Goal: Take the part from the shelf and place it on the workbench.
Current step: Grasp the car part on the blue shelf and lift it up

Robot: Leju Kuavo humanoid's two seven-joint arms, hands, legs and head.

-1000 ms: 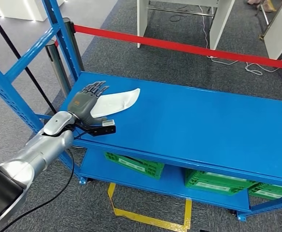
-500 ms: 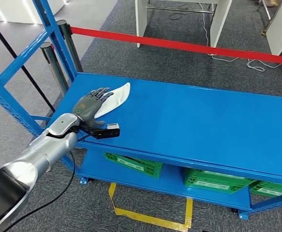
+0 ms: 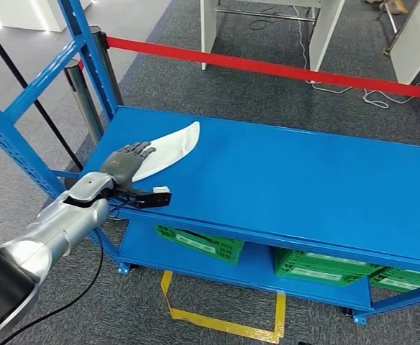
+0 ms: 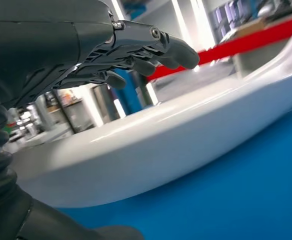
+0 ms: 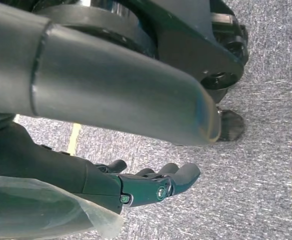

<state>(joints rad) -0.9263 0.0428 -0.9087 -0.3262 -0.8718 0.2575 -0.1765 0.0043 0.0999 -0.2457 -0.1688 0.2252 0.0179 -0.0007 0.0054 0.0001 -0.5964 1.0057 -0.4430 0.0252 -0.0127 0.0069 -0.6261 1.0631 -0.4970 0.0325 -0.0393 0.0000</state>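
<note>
Part (image 3: 167,147) near left end of blue workbench (image 3: 306,187)

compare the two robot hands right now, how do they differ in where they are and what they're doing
The left robot hand is stretched forward over the blue table, its fingers lying over the end of the white part; the right robot hand hangs low above the grey carpet floor. The left one is at the part, while the right one holds nothing. Both have dark fingers held fairly straight.
</note>
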